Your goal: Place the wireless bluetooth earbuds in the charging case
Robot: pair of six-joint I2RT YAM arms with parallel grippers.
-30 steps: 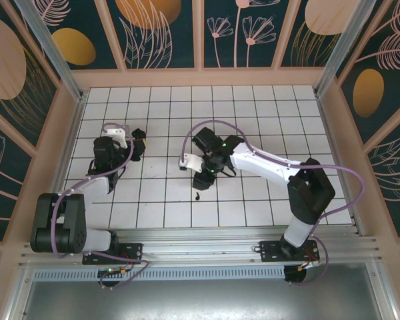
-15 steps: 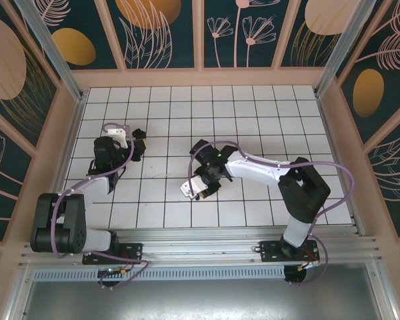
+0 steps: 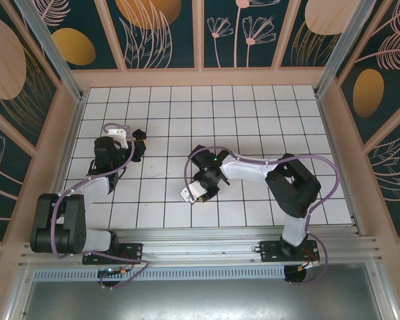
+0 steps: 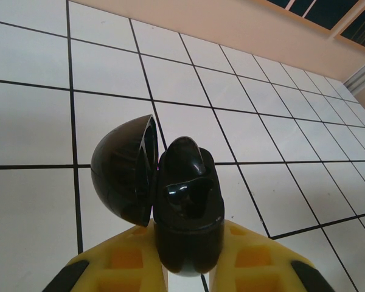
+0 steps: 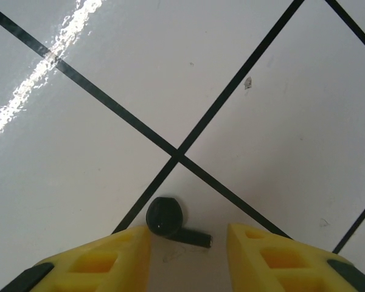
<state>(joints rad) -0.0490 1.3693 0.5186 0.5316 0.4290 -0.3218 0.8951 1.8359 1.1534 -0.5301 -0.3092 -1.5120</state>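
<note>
From above, the right claw [image 3: 197,195] is low over the table [image 3: 253,120], near the front. In the left wrist view, the left claw [image 4: 185,267] is closed on the open charging case [image 4: 184,201]. In the right wrist view, the right claw is open and a black earbud [image 5: 166,217] lies between its fingers [image 5: 97,261], nearer the left one. I should centre on it, then close gently.

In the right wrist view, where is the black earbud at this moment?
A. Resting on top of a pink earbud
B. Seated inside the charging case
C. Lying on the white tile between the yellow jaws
C: the black earbud lies on the white tile, close to a crossing of two black lines, in the gap between the jaws of the right gripper, with bare tile beside its stem.
</note>
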